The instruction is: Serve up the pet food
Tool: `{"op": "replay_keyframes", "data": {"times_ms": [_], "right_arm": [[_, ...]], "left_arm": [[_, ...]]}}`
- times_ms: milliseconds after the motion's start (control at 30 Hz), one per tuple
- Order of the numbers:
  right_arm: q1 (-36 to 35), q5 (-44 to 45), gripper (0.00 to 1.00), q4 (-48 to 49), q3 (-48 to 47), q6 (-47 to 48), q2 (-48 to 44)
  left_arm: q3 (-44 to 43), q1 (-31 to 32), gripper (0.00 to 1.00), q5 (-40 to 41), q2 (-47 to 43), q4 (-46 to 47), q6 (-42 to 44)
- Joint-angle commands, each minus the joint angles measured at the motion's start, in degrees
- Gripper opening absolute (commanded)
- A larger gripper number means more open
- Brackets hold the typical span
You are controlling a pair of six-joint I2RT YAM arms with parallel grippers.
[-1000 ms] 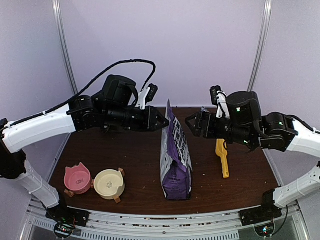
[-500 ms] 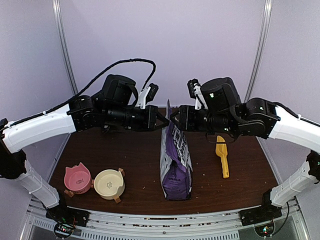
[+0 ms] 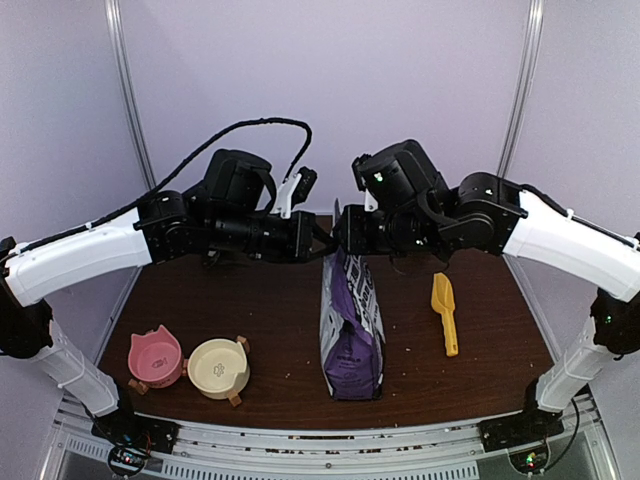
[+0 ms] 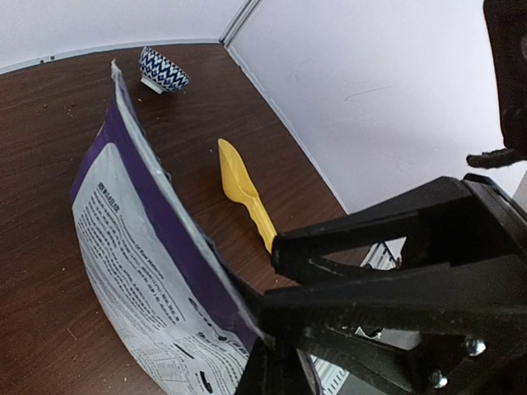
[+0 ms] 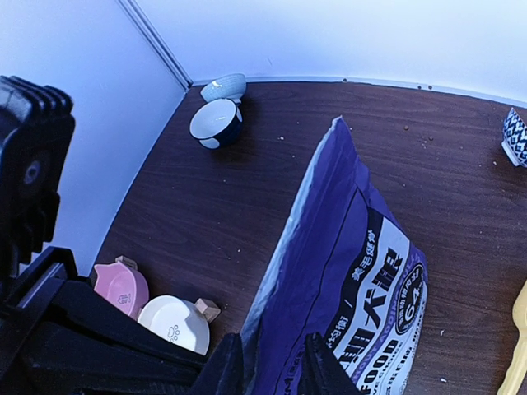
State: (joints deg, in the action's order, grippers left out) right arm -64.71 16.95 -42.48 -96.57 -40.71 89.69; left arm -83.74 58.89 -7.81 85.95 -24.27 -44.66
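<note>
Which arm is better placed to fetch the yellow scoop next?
Probably right. The scoop lies on its side of the bag; the left gripper is clamped on the bag's top edge.

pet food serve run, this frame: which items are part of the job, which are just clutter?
Likely part of the job:
purple food bag
yellow scoop
pink cat-ear bowl
cream bowl
(the kibble itself is not in view)

Just lying about, at the far corners:
blue-and-white patterned bowl
dark blue bowl
pale blue bowl
</note>
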Motion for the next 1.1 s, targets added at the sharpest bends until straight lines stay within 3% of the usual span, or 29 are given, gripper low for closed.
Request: {"op": "replay_keyframes", "data": {"times_ms": [0, 400, 900, 1033, 1067], "right_arm": [[0.35, 0.78, 0.26, -4.92, -2.76, -0.74, 2.07], [1.83, -0.39, 0.23, -6.87, -1.16, -0.88, 2.73], [2.00, -19.24, 0.20, 0.28, -1.08, 4.05, 5.29], [1.97, -20.12, 0.00, 0.49, -1.09, 5.28, 5.81], [1.97, -19.87, 0.00, 0.16, -1.22, 5.49, 5.99]], "left_arm": [[0.75, 0.26, 0.00, -0.89, -0.52, 0.54, 1.60], [1.79, 0.26, 0.00, 1.69, -2.14, 0.50, 1.86], [1.15, 0.48, 0.00, -0.86, -2.11, 1.03, 6.94], [0.78, 0.87, 0.00, -0.21, -2.20, 0.96, 8.88], [0.82, 0.88, 0.00, 0.36, -2.31, 0.73, 9.01]]}}
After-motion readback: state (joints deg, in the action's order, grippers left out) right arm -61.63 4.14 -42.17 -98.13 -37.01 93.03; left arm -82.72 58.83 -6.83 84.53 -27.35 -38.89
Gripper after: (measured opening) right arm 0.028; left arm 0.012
